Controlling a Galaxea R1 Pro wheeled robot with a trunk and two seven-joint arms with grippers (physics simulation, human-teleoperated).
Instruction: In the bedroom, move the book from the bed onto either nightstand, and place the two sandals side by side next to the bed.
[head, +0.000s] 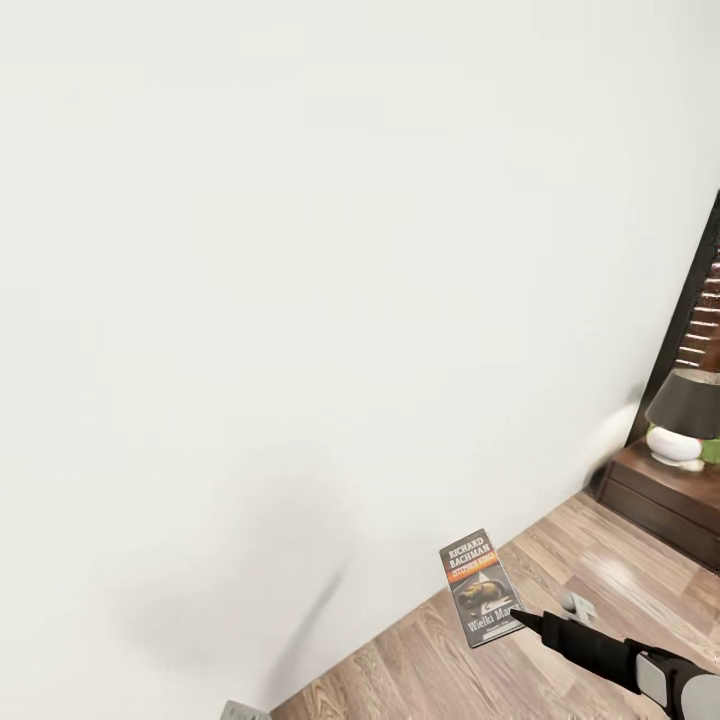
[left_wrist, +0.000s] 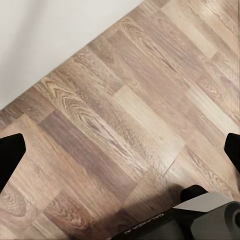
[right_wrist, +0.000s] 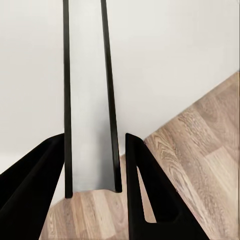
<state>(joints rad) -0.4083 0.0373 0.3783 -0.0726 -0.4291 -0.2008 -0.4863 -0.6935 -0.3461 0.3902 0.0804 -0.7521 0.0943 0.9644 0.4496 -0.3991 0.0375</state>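
Observation:
My right gripper (head: 520, 617) is shut on the book (head: 478, 587), a thin dark paperback with white "Richard Bachman" text and an orange band. I hold it upright above the wood floor, close to the white wall. In the right wrist view the book (right_wrist: 90, 125) stands edge-on between the two black fingers (right_wrist: 145, 190). A dark reddish-brown nightstand (head: 670, 490) stands at the far right against the wall. My left gripper (left_wrist: 120, 150) is open over bare floor planks, its fingertips (left_wrist: 10, 155) spread wide with nothing between them. The bed and the sandals are out of view.
A lamp (head: 685, 415) with a dark shade and white base sits on the nightstand. A dark window frame (head: 690, 310) rises behind it. The white wall (head: 300, 300) spans most of the head view, and wood floor (head: 560, 560) runs from the book to the nightstand.

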